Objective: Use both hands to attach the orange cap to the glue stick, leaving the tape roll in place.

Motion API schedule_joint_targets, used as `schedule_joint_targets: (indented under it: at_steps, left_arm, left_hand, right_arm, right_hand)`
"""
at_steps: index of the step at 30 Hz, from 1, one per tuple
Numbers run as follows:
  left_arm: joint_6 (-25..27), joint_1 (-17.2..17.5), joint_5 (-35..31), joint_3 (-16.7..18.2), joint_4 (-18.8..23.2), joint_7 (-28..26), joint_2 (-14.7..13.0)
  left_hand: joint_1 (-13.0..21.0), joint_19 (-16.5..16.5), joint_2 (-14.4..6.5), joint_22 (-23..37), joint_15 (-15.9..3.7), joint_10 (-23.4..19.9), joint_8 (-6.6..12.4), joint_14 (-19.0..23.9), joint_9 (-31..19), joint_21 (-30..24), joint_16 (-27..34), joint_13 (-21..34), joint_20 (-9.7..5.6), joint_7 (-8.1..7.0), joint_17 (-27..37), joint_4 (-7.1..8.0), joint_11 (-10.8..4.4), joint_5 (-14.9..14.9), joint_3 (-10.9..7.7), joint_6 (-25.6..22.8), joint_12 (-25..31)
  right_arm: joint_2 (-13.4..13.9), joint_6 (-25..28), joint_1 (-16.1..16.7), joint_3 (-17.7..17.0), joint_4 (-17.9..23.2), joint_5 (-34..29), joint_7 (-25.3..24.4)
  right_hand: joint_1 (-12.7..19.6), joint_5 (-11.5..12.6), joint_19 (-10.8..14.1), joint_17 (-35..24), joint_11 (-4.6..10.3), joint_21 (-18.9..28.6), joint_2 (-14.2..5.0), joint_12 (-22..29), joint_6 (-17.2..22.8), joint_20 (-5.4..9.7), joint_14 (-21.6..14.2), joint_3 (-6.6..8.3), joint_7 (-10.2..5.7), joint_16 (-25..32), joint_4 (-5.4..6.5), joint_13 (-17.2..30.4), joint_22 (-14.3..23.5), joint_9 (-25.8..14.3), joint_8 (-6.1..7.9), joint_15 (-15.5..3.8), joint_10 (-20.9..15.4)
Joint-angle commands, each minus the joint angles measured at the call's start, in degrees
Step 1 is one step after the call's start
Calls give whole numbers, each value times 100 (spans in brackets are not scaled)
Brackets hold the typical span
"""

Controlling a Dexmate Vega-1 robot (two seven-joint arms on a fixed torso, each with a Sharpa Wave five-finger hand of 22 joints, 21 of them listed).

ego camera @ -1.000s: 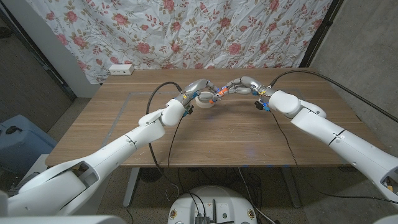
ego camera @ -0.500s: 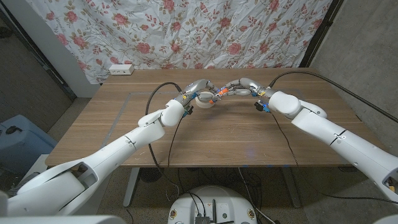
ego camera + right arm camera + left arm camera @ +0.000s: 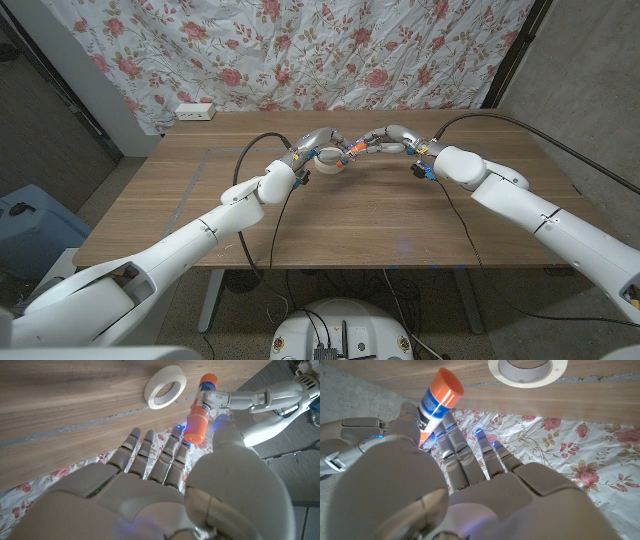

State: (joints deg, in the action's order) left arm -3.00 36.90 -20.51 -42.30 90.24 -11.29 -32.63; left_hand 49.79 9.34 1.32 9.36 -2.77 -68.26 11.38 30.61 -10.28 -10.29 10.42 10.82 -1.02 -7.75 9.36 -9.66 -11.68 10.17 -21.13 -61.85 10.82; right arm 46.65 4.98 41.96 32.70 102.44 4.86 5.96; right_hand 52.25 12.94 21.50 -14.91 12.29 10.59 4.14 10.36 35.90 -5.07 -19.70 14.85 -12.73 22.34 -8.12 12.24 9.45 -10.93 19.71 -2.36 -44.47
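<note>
**Both hands meet on the glue stick above the bench**

The glue stick (image 3: 200, 409), orange at both ends, is held between the two hands, above the tape roll (image 3: 165, 386). To seat the orange cap (image 3: 447, 385) well, keep both ends aligned and press straight. Left hand (image 3: 318, 146) grasps one end; right hand (image 3: 388, 139) opens around the other, remaining fingers extended.
</note>
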Motion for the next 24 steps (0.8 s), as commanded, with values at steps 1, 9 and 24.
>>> schedule_joint_targets:
  at_steps: [1, 9, 24]
  left_arm:
    - [-29, 10, -13, 14, 6, 23, -16]
    - [-15, 8, -17, 15, 16, 53, -27]
    - [29, -13, -32, 31, -16, 14, -6]
  left_hand:
    - [8, 46, -169, 18, -609, -108, 46, -14, -64, -29, -5, 21, -22, -136, 14, 39, -113, 42, -31, -643, 21]
    - [7, 45, -171, 18, -611, -107, 44, -15, -64, -29, -6, 21, -23, -132, 14, 37, -113, 42, -31, -639, 21]
    - [4, 44, -174, 18, -610, -107, 46, -13, -63, -28, -6, 21, -24, -135, 14, 34, -113, 43, -31, -645, 21]
  right_arm:
    - [51, 79, 32, -36, 63, 10, 4]
    - [89, 97, 22, -47, 53, 36, 57]
    - [81, -258, -112, -30, -251, 165, 339]
  right_hand:
    - [-62, 70, -70, -3, 0, -5, 30, -4, -172, -27, 100, -34, 2, -61, 7, -1, 21, -12, -102, -261, 172]
    - [-140, 170, -184, 3, -13, -7, 97, -20, -502, -53, 302, -58, 4, -196, 8, -14, 20, 0, -311, -133, 587]
    - [-703, 685, -673, 51, -317, -30, 346, -45, -1476, -182, 1038, -330, 15, -656, 136, -95, 22, 23, -862, 414, 1876]
